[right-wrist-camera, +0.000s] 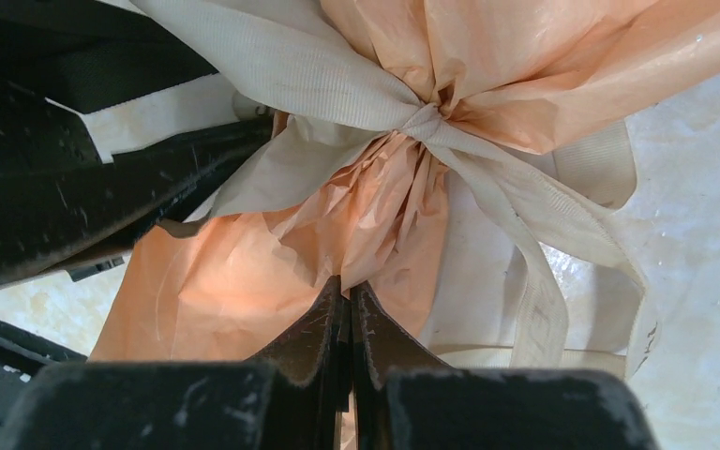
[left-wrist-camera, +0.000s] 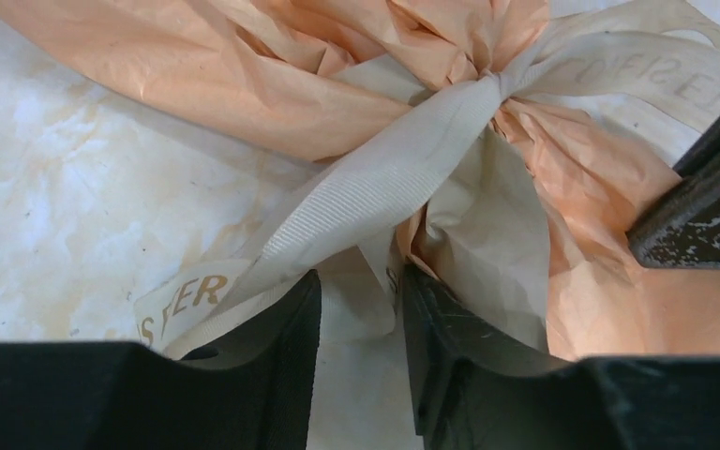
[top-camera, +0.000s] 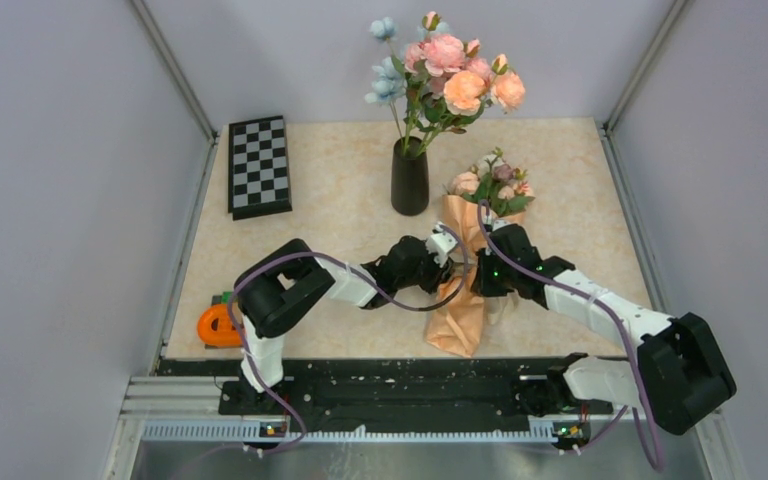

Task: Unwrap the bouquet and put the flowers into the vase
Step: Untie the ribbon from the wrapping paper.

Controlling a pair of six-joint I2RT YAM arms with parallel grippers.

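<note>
The peach-orange paper cone (left-wrist-camera: 272,84) of the small bouquet is thin, matt paper, creased and crumpled into fine folds where it is gathered. The cream woven ribbon (left-wrist-camera: 375,178) tied round it is ribbed cloth with a faint sheen and dull gold printed letters. The pale marble-patterned counter (left-wrist-camera: 75,187) looks smooth and lightly glossy. The left end effector (left-wrist-camera: 361,286) and right end effector (right-wrist-camera: 349,291) are black matt plastic, rough-grained and scuffed with pale scratches. The slim black vase (top-camera: 409,180) is matt. The black-and-white chequered board (top-camera: 259,165) looks smooth.
</note>
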